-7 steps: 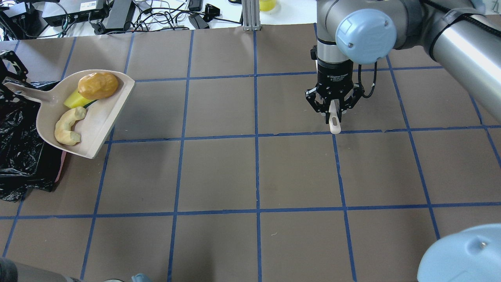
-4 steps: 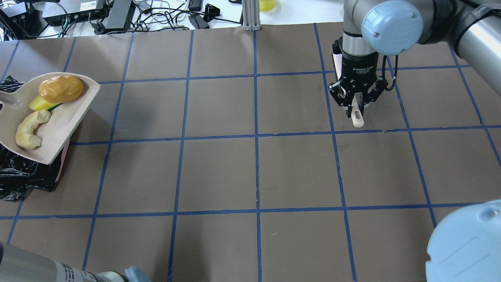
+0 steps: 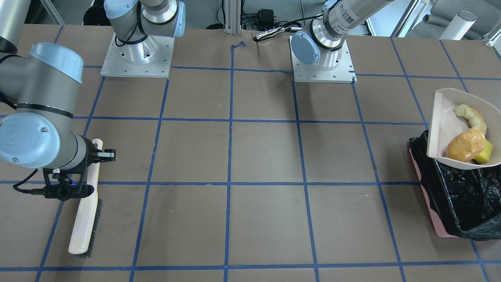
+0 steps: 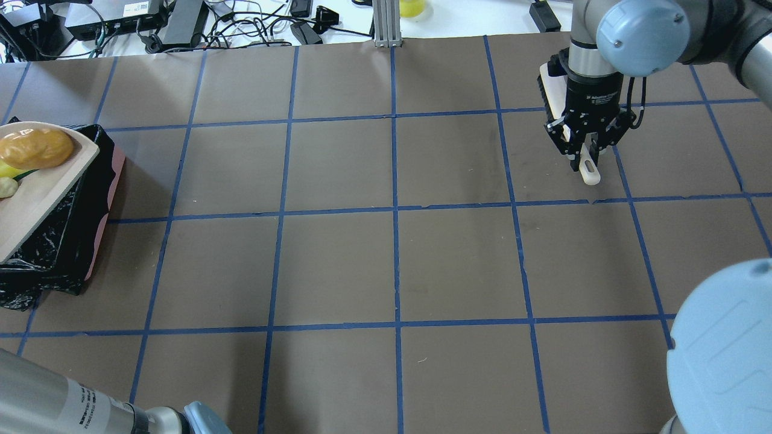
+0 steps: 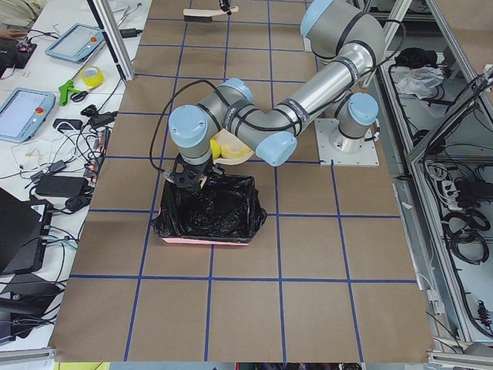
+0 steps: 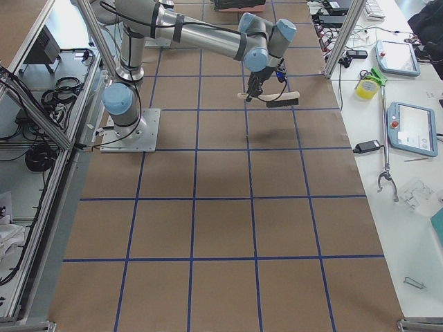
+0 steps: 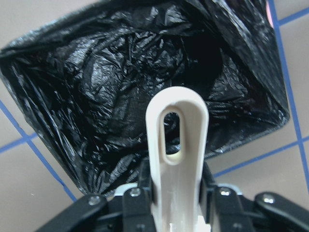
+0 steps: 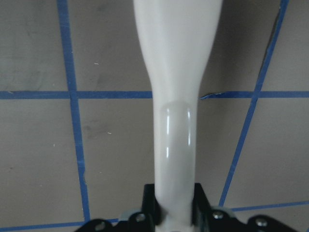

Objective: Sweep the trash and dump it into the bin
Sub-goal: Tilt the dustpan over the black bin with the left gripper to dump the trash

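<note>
Brown paper crossed by blue tape lines covers the table [image 4: 338, 271]. At its end on the robot's left stands the bin [image 3: 462, 203], a pink box lined with a crinkled black bag.

A beige dustpan [image 3: 442, 121] hangs in the air over the bin, covering part of its opening. The left gripper [image 7: 177, 191] has its fingers clamped on both sides of the pan's looped handle, with the black bag directly below.

Well apart, on the robot's right side of the table, a long beige brush [image 3: 87, 203] with dark bristles is held level above the table. The right gripper [image 4: 586, 158] is closed tight around its handle, and the handle's tip pokes out past the fingers.

All the trash lies in the dustpan. The orange-brown lump [image 3: 465, 145] rests against the pan's curved rim and touches the yellow-green wedge [image 3: 484, 153] beside it. The pale cream ring piece [image 3: 471, 117] lies just beyond them along the same rim.
</note>
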You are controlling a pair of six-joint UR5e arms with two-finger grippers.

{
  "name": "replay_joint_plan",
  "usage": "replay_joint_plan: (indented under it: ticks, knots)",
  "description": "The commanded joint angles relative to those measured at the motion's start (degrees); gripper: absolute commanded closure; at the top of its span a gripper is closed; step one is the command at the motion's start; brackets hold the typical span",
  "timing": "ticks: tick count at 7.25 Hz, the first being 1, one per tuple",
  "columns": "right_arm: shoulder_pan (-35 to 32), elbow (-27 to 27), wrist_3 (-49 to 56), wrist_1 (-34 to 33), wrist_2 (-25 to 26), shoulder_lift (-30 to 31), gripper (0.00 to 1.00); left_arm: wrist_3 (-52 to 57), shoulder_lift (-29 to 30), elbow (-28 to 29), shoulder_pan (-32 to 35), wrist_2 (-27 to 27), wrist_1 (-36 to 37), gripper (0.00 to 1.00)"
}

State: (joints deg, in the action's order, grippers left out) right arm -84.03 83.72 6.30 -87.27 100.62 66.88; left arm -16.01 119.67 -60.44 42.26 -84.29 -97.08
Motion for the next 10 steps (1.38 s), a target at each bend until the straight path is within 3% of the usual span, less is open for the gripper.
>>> replay_joint_plan:
  ticks: [1, 3, 4, 6, 7, 10]
  knots:
    - [4.55, 0.65, 4.48, -0.97, -0.25, -1.39, 0.98, 4.04, 4.50, 4.88, -2.61, -2.45, -0.31, 1.00]
    - [8.08, 0.92, 9.50, -2.72, -0.25, -2.97, 0.98, 12.28, 7.66, 9.00, -2.89, -3.25, 0.39, 1.00]
    - [9.31, 0.92, 11.18, -5.68, -0.25, -4.81, 0.98, 13.71, 9.68, 11.81, -3.50, -3.69, 0.57, 1.00]
    - [12.12, 3.01, 10.93, -5.10, -0.25, -5.27, 0.99, 14.25, 14.78, 17.62, -3.33, -3.78, 2.94, 1.00]
    - [12.57, 4.51, 10.76, -5.10, 0.01, -4.74, 0.99, 14.60, 17.41, 18.51, -3.07, -3.43, 7.73, 1.00]
    - [12.92, 5.32, 10.41, -4.58, 0.71, -4.13, 0.99, 15.12, 18.41, 22.10, -0.44, -4.04, 12.61, 1.00]
